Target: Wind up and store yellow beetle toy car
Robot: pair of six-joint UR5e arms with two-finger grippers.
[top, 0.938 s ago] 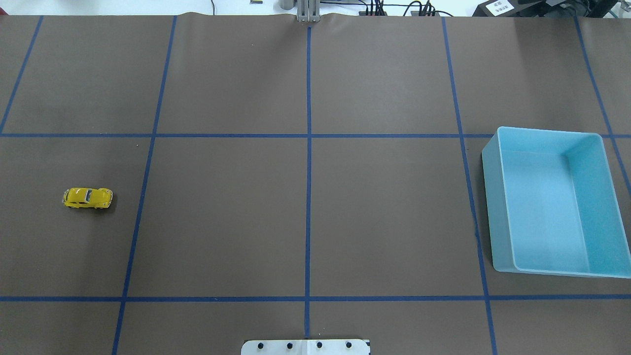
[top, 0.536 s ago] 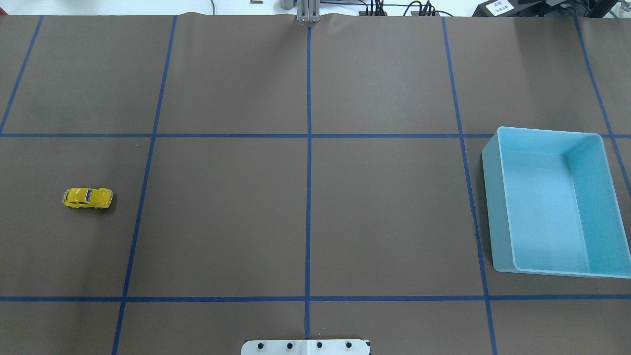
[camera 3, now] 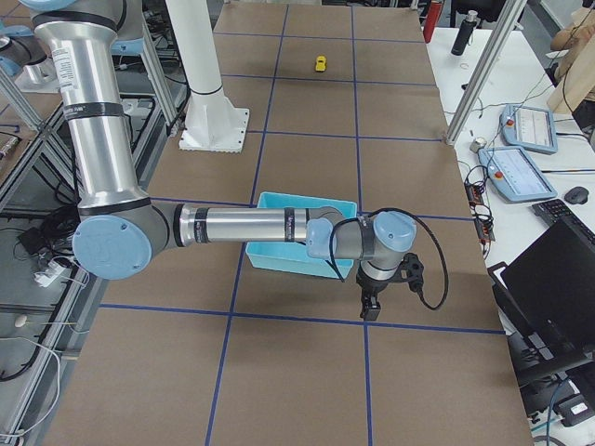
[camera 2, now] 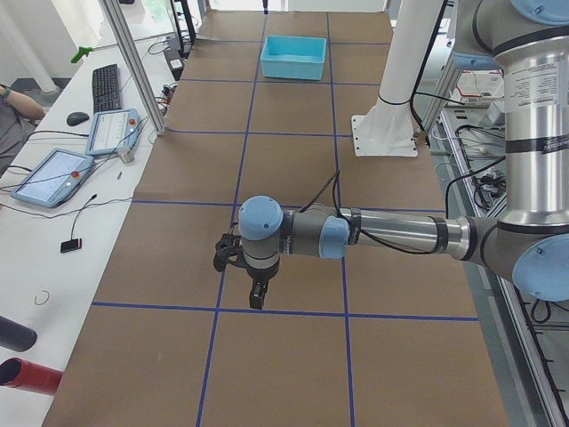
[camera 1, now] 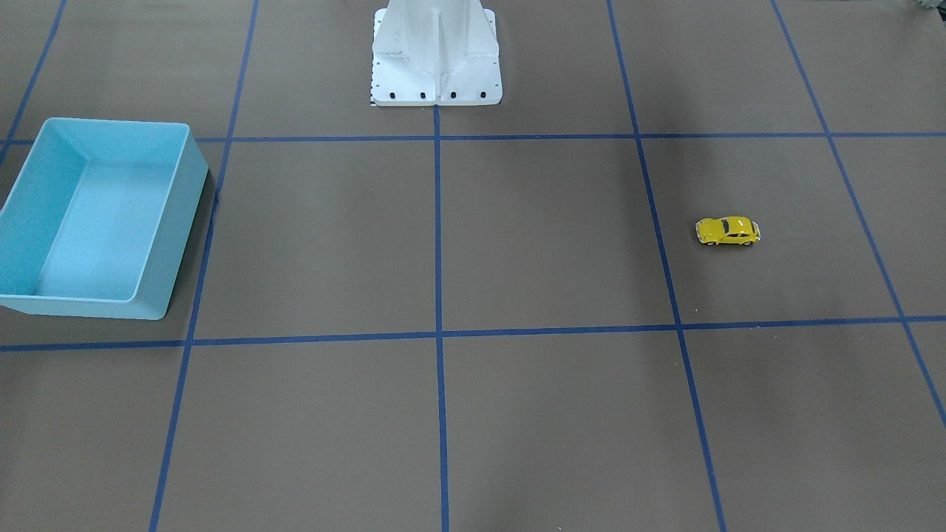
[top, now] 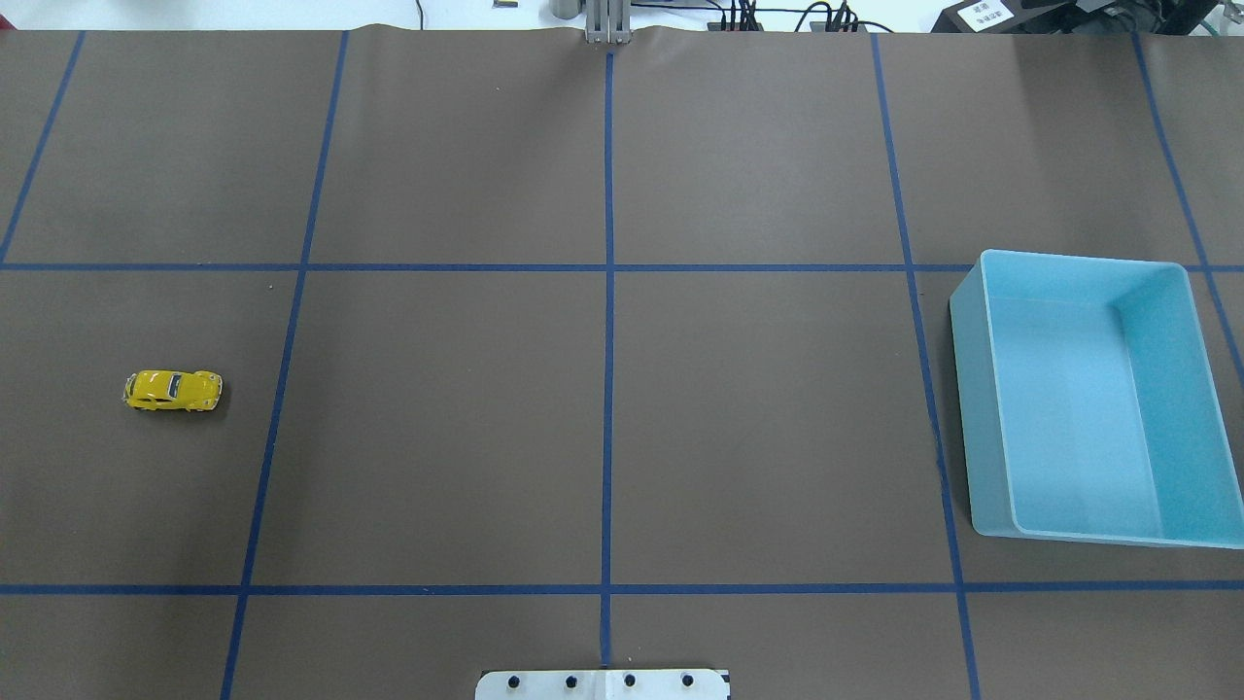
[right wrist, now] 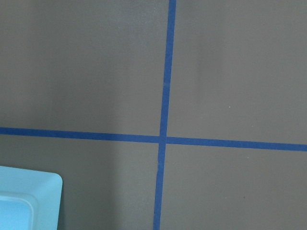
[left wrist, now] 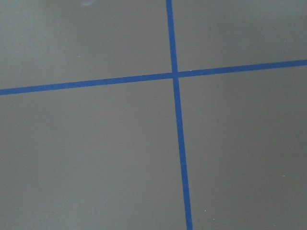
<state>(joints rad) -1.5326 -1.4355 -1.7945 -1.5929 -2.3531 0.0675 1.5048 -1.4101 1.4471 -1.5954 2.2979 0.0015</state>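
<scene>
The yellow beetle toy car point(top: 173, 390) stands on its wheels on the left part of the brown mat, alone; it also shows in the front-facing view point(camera 1: 728, 230) and far off in the right view point(camera 3: 320, 63). The empty blue bin point(top: 972, 389) sits at the right. My left gripper point(camera 2: 256, 298) hangs over the mat and points down. My right gripper point(camera 3: 369, 307) hangs just beside the bin point(camera 3: 279, 258). Both show only in the side views, so I cannot tell if they are open. Both wrist views show bare mat with blue tape lines; the right one catches a bin corner point(right wrist: 29, 201).
The white robot base point(camera 1: 436, 52) stands at the table's middle near edge. Blue tape lines divide the mat into squares. Operator desks with tablets, a keyboard and cables point(camera 2: 98, 133) line the far side of the table.
</scene>
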